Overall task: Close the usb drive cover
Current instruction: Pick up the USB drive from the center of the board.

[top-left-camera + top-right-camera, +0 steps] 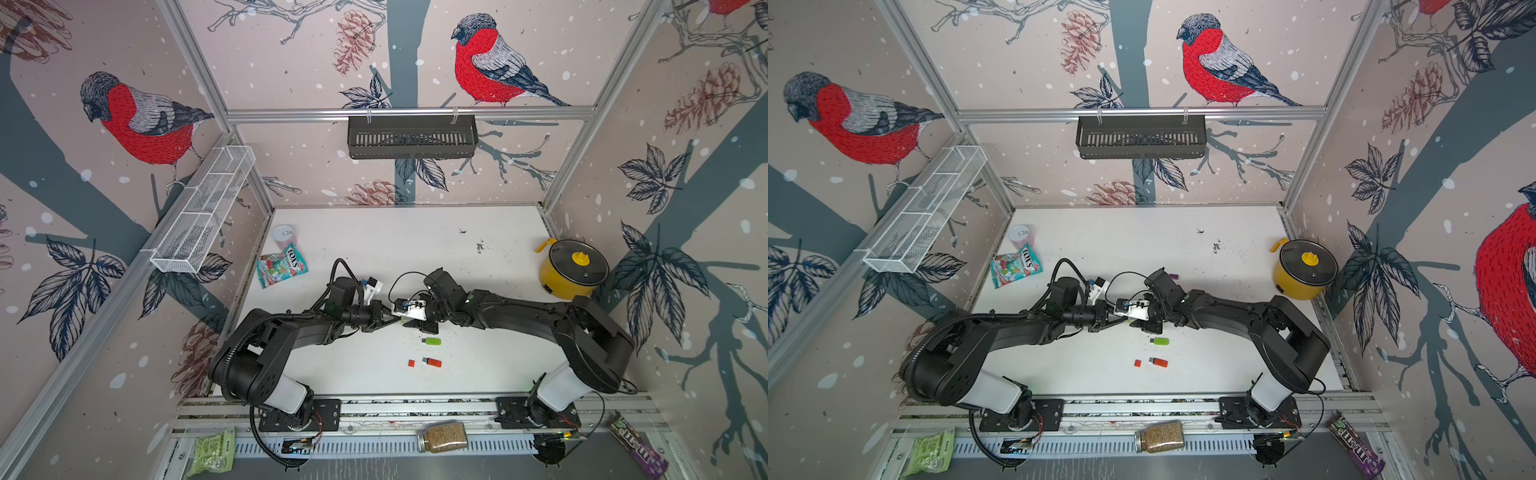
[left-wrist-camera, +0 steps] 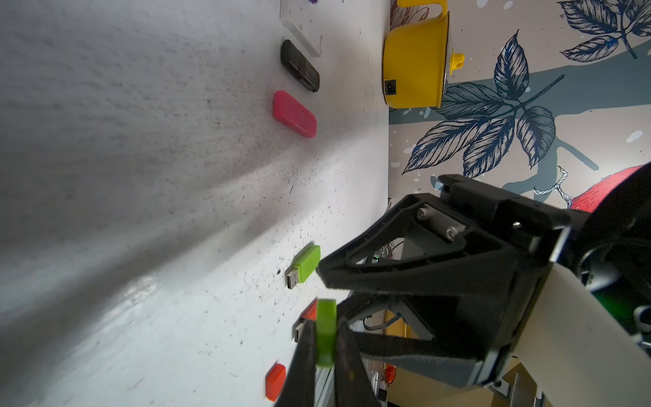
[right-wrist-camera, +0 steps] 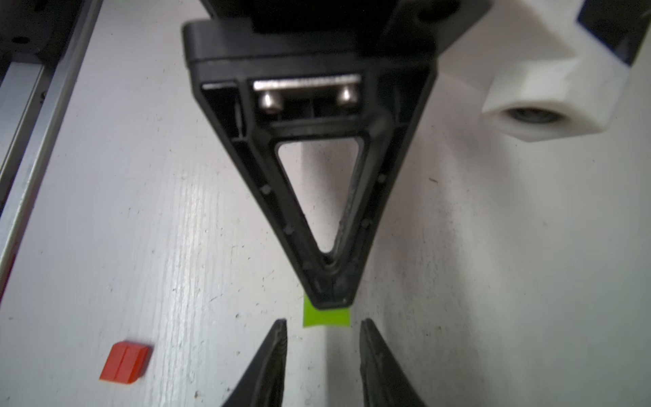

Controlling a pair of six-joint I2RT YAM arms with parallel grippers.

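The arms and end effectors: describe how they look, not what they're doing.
The left arm and right arm are black, each with a white segment near the base and a white camera mount at the wrist. A ribbed black hose runs along the left arm. The left end effector and right end effector have black, tapering, triangular fingers with cut-outs.

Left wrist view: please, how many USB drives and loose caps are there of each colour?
Green: 2 (uncapped green plastic drive; green plastic cap in the left fingers)
Orange: 2 (uncapped orange plastic drive; orange plastic cap)
Pink: 1 (closed pink plastic drive)
Black: 1 (closed black plastic drive)
Total: 6
A purple bit at the edge: cut off, uncounted.
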